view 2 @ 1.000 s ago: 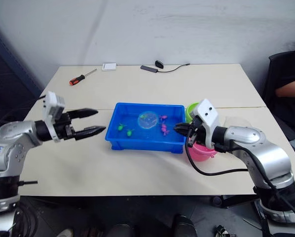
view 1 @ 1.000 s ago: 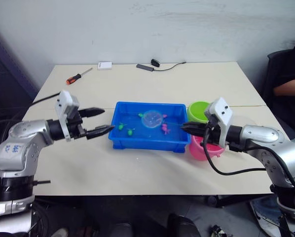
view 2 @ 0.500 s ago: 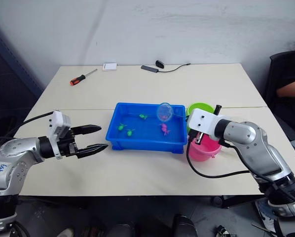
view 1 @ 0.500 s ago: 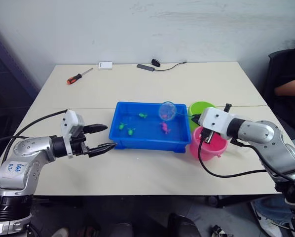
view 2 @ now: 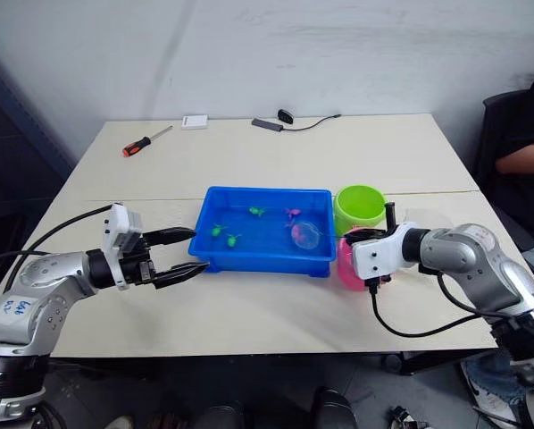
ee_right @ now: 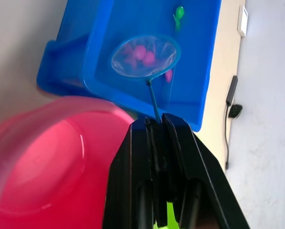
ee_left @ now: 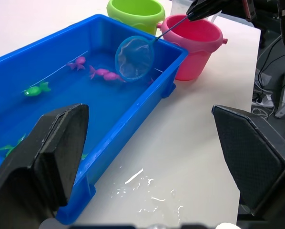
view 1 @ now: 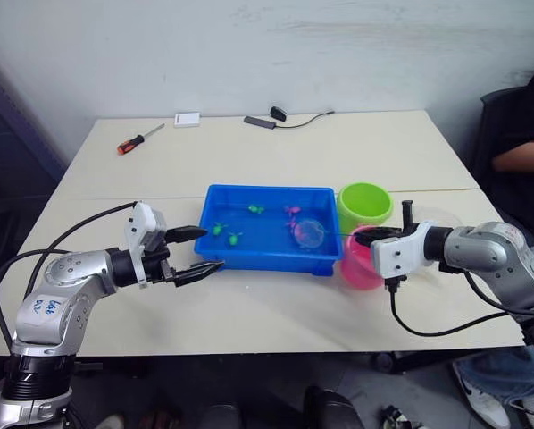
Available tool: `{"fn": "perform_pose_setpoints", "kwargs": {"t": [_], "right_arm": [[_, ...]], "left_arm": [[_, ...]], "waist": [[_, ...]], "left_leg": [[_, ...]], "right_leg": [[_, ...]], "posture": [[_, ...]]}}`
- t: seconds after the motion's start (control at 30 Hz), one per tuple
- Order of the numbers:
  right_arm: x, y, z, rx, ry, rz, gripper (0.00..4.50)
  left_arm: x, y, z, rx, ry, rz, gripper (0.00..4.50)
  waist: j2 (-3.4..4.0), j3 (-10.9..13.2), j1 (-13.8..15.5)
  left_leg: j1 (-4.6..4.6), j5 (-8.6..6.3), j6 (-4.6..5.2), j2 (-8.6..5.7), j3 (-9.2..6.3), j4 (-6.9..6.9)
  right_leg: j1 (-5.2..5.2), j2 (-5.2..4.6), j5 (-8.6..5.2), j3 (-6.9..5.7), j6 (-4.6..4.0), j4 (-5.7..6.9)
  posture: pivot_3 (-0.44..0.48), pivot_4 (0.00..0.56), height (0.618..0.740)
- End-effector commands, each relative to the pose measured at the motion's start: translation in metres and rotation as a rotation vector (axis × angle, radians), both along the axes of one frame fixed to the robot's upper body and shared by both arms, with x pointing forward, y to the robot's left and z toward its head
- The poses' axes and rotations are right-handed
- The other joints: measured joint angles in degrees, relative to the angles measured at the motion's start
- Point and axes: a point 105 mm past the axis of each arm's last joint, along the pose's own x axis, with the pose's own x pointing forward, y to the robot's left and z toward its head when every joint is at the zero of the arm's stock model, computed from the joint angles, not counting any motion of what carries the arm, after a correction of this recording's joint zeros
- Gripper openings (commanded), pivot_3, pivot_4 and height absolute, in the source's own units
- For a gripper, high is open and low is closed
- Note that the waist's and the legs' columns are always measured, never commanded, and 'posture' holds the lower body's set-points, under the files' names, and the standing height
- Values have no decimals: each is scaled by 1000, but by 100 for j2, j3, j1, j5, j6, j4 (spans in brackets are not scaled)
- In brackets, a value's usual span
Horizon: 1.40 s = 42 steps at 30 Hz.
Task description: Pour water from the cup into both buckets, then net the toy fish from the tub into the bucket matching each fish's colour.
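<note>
Left eye view: one rectangular blue tub (view 1: 269, 227) sits mid-surface (view 1: 249, 295) with two round plastic buckets at its right end, the lime green bucket (view 1: 364, 205) behind and the pink bucket (view 1: 363, 259) in front, just beside each other; two green fish (view 1: 228, 234) lie near the tub's left part, a third green fish (view 1: 256, 210) and a pink fish (view 1: 291, 211) toward its far wall. The right tool (view 1: 367, 238) is clamped on the thin dark handle of the net (view 1: 308, 233), whose round hoop hangs inside the tub's right end. The left tool (view 1: 201, 249) stands wide open and empty, just left of the tub. Along the far edge lie one red-handled screwdriver (view 1: 135, 140), one small white box (view 1: 187, 119) and a black cable (view 1: 289, 117); a person's arm (view 1: 519, 156) shows at the far right. Left wrist view: the net's fine mesh hangs beside a pink fish (ee_left: 104, 73), and water drops (ee_left: 142, 195) glisten on the pale surface. Right wrist view: pink fish (ee_right: 141, 53) show through the mesh, over the tub, with the pink bucket's smooth rim close below
</note>
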Motion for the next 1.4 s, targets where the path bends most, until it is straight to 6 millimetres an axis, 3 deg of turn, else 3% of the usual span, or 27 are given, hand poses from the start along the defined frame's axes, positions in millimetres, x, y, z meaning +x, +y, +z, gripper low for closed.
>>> {"fn": "perform_pose_setpoints", "kwargs": {"t": [0.03, 0.33, 0.57, 0.87, 1.03, 1.2, 1.4], "right_arm": [[1, 0, 9, -74, -41, 64, 0], [8, 5, 7, -222, -57, 195, 0], [1, 16, 1, -205, 6, 257, 0], [1, 28, 4, -69, 79, 182, 0], [9, 24, 0, -90, 70, 115, 0], [6, 15, -15, -129, 185, 64, 0], [4, 22, -13, -41, 308, 10, 0]], "left_arm": [[-2, -7, 11, -18, -54, -28, 4467], [-1, -11, 14, -39, -72, -23, 4467], [-1, -11, 17, -48, -83, -12, 4467], [2, -12, 18, -49, -90, -9, 4467], [2, -11, 18, -47, -92, -7, 4467], [1, -10, 19, -43, -94, 2, 4467], [0, -7, 19, -40, -96, 19, 4467]], "waist": [[0, 0, -28], [1, 1, -67], [1, 1, -61], [0, -1, -51], [2, -1, -42], [2, -1, -46], [0, -2, -49]], "left_leg": [[0, 0, -1, 0, 0, 0], [10, 8, -13, 1, 2, 0], [13, 9, -14, 0, -1, 1], [12, 9, -14, 3, -3, 3], [13, 9, -13, 2, -3, 4], [12, 8, -11, 0, -4, 4], [12, 8, -11, 2, -3, 4]], "right_leg": [[1, 0, 0, 0, 0, 1], [2, 0, 1, 6, 0, 16], [3, -1, 3, 6, 2, 26], [3, -2, 4, 5, 2, 32], [1, -3, 4, 5, 1, 43], [3, -3, 4, 5, 1, 42], [5, -2, 4, 6, 1, 43]], "posture": [[0, 150, 740], [0, 150, 740], [0, 150, 740], [0, 150, 740], [0, 150, 740], [0, 150, 740], [0, 150, 740]]}}
